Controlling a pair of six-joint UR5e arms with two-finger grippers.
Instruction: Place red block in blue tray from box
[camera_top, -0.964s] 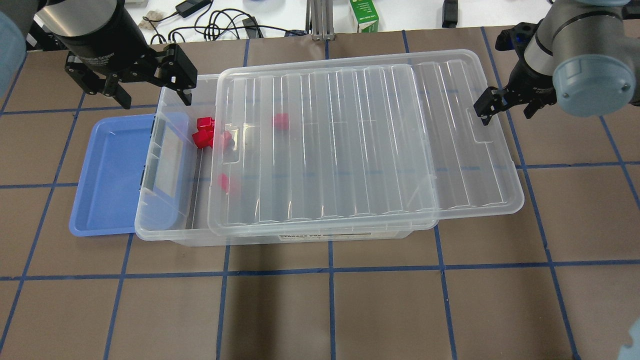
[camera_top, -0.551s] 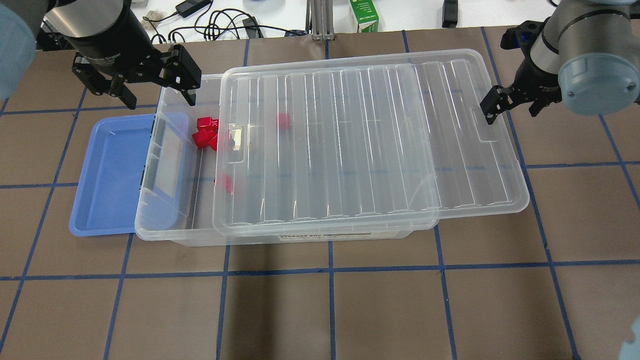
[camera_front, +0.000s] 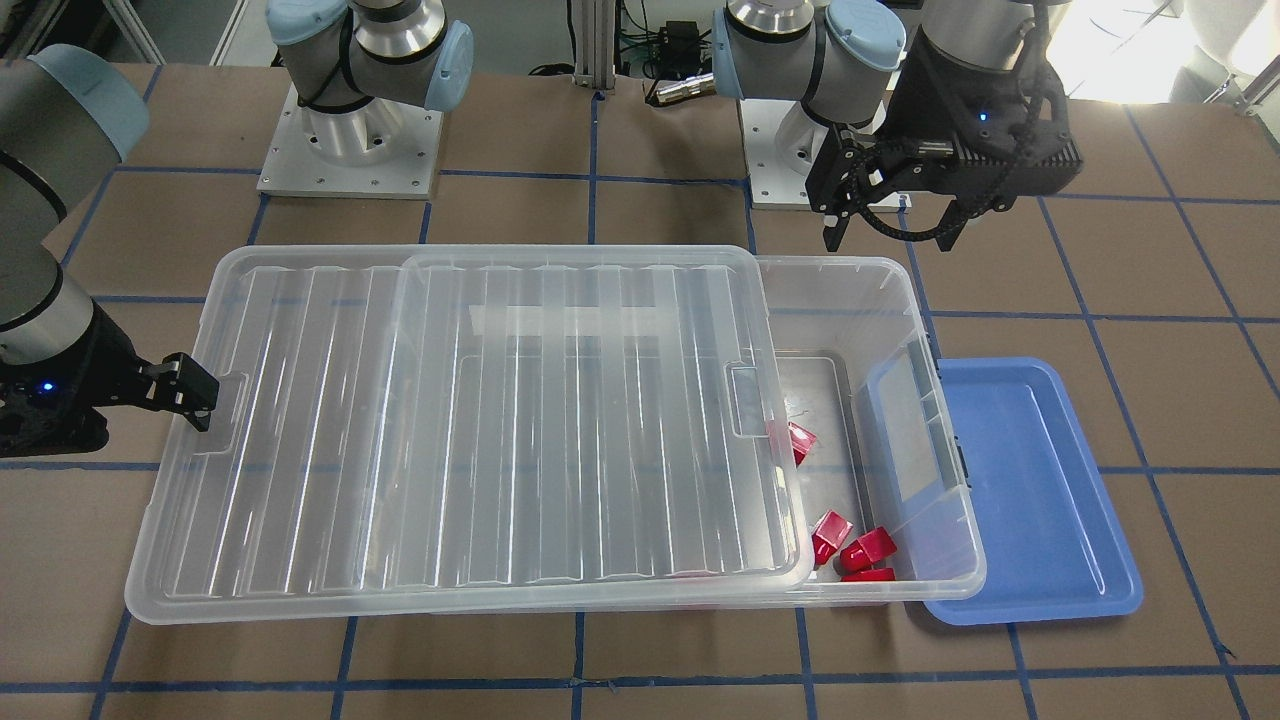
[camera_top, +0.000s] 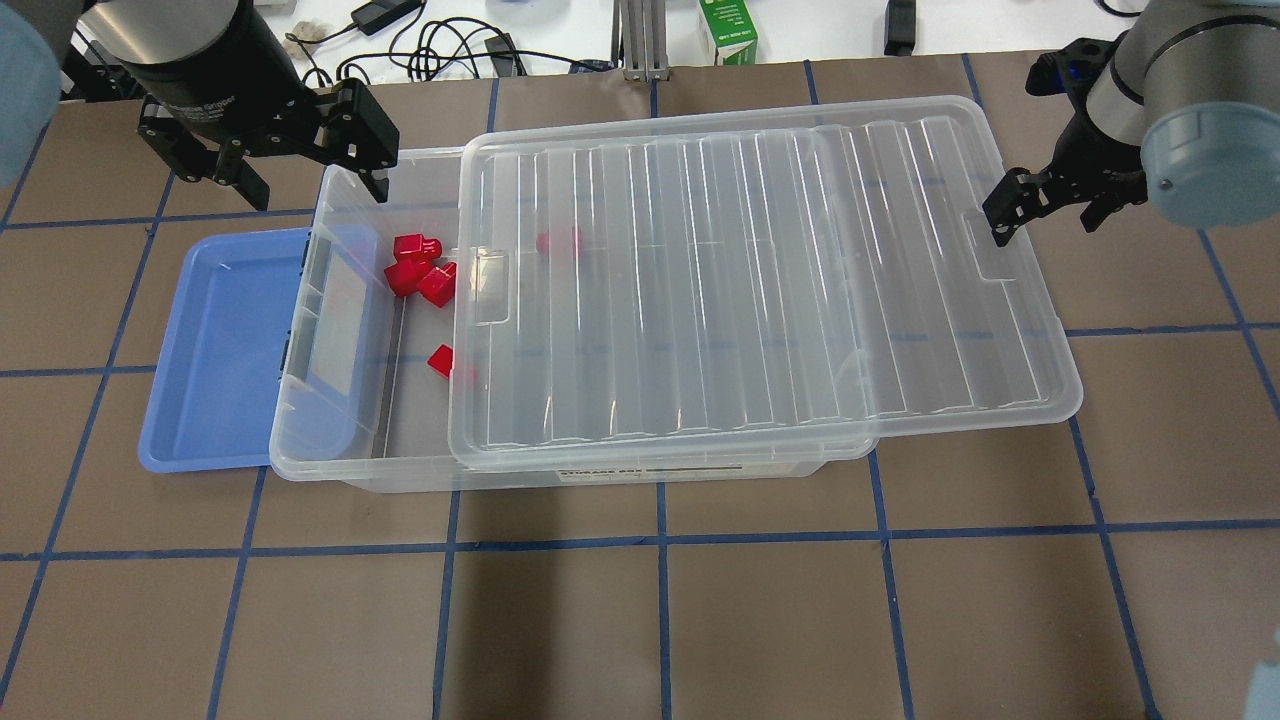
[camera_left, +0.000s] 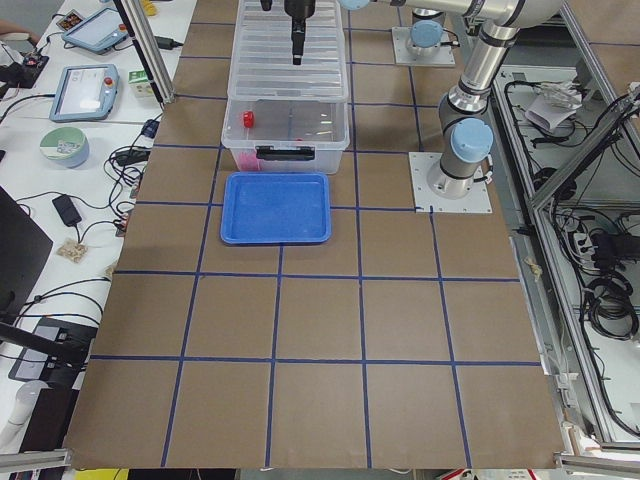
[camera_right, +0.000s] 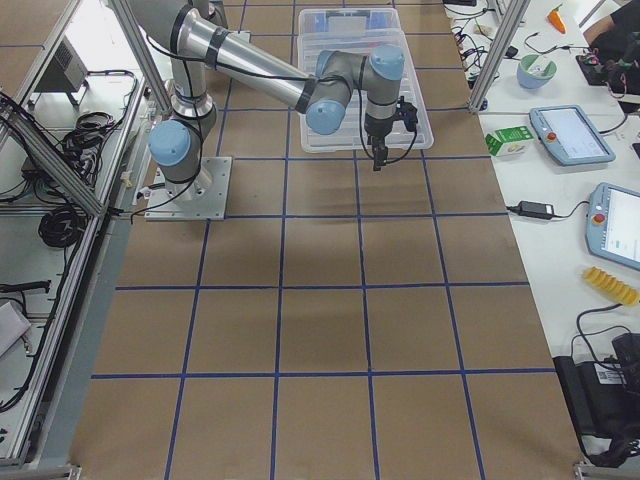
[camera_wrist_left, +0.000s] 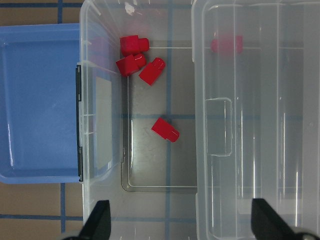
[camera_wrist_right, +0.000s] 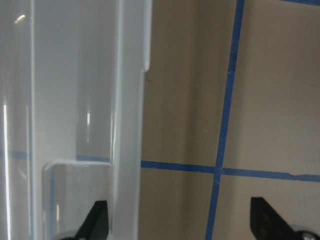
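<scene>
The clear box (camera_top: 330, 462) stands mid-table with its ribbed lid (camera_top: 760, 290) slid toward the right, so the left end is uncovered. Three red blocks (camera_top: 405, 247) cluster in the uncovered end, one lies apart (camera_top: 440, 358), and one shows through the lid (camera_top: 558, 240). The left wrist view shows them from above (camera_wrist_left: 165, 129). The blue tray (camera_top: 220, 340) lies against the box's left end. My left gripper (camera_top: 312, 185) is open and empty above the box's far left corner. My right gripper (camera_top: 1045, 218) is open and straddles the lid's right rim (camera_wrist_right: 127, 125).
A green carton (camera_top: 728, 30) and cables (camera_top: 450, 50) lie beyond the table's far edge. The two arm bases (camera_front: 350, 150) stand in front of the box. The lid overhangs the box's right end (camera_front: 170, 560). Brown table with blue tape lines (camera_top: 660, 600) lies in front.
The lid has slid to the right along with my right gripper, uncovering more red blocks at the box's left end. My left gripper has barely moved.
</scene>
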